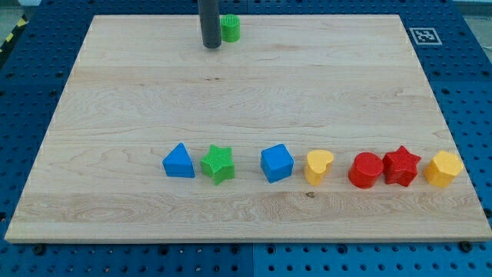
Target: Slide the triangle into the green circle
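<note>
The arm's rod is cut off by the view's top edge, so only its lower dark, matte cylindrical length shows. It ends in my tip [211, 46], which serves as the end effector; it is a plain rod end with nothing that parts, closes or clamps. It rests on the table [115, 115], a pale wooden board with fine grain lines, set on a blue perforated base.

The rod hides the left edge of the green circle [231, 28], a short ribbed cylinder just beside the tip at about 2 o'clock; whether they touch is hard to make out.

All other blocks sit in a row well apart from the tip, toward 6 o'clock and 4 o'clock. From left to right:

- The blue triangle [178, 161] is smooth-faced and lies far from the green circle.
- The green star [219, 163] is ribbed on top and just beside the triangle.
- The blue cube [277, 163] sits slightly turned.
- The yellow heart [318, 166] follows.
- The red cylinder [366, 170] is next.
- The red star [401, 165] appears to touch the cylinder.
- The yellow hexagon-like block [443, 168] is last; its exact outline is uncertain.

At 3 o'clock on the base lies a black-and-white marker tag [424, 35].
</note>
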Robot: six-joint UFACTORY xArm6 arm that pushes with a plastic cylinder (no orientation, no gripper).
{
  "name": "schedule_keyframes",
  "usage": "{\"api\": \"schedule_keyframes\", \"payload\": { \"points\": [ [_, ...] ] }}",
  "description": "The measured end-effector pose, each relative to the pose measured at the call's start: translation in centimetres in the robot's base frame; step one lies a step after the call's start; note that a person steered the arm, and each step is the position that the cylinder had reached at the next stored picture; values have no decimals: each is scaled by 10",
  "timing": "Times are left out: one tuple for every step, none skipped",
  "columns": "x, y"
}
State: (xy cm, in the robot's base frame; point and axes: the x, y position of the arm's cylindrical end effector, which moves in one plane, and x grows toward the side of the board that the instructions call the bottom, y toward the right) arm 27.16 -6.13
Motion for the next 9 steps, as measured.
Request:
{"api": "schedule_keyframes", "payload": {
  "points": [
    [-5, 16],
    [-6, 21],
    [36, 0],
    [113, -51],
    [195, -74],
    [274, -75],
    [332, -74],
    [333, -73],
    [301, -73]
  ]
}}
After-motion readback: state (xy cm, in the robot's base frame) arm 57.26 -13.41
